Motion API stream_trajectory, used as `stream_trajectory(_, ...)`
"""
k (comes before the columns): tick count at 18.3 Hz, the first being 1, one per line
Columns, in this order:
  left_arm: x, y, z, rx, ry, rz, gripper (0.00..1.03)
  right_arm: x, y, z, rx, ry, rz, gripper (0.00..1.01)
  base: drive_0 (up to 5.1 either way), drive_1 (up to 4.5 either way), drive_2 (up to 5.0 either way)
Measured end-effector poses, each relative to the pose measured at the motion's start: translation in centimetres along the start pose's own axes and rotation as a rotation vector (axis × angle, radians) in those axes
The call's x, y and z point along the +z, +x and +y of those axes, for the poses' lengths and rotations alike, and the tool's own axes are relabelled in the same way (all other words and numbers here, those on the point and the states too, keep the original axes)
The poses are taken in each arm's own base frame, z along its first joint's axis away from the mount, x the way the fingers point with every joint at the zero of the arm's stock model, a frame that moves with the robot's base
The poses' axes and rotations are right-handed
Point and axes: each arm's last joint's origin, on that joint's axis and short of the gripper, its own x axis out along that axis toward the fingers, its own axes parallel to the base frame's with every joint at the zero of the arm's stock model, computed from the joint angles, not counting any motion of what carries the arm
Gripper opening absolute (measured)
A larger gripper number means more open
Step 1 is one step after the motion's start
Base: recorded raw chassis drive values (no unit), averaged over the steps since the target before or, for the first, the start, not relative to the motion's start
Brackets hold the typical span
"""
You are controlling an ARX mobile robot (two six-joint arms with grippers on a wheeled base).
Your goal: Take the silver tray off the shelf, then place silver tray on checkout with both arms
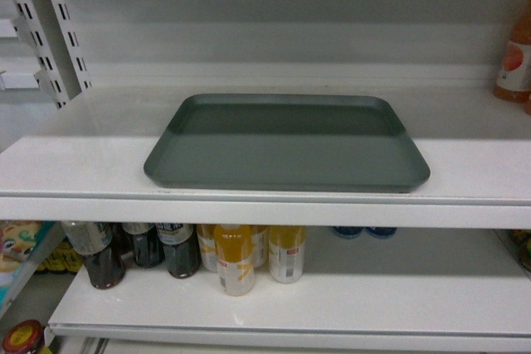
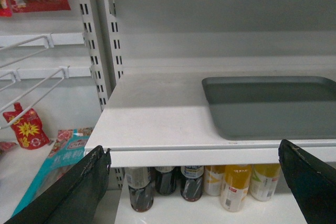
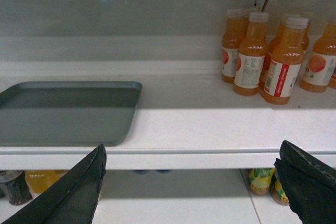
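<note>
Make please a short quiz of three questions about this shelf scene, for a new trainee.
1. True or false: the silver tray lies flat on the shelf, untouched by either gripper.
2. In the right wrist view, which drinks stand to the right of the tray? A) orange juice bottles B) milk cartons C) green cans
3. Fill in: the fingers of the left gripper and the right gripper are spread ____.

Key
1. True
2. A
3. open

orange juice bottles (image 3: 262, 56) at 2 o'clock | dark and yellow drink bottles (image 1: 182, 254) at 7 o'clock, lower board | snack packets (image 2: 26, 127) at 9 o'clock
</note>
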Motion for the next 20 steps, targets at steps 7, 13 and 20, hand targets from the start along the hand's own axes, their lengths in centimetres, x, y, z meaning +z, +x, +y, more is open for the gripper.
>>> stream_trajectory(7,0.0,0.0,0.0,0.0,0.0,0.0,0.98,0.02,0.0,0.0,0.0,0.0,-0.002,0.98,0.1,3.53,-3.4)
stream_trajectory(13,0.0,0.0,0.0,0.0,0.0,0.0,0.98,0.0,0.0,0.0,0.0,0.0,0.0,0.98,0.0,0.0,0.0)
stream_trajectory(20,-0.01,0.0,0.0,0.0,0.0,0.001,0.98,0.0,0.0,0.0,0.0,0.0,0.0,0.98,0.0,0.0,0.0)
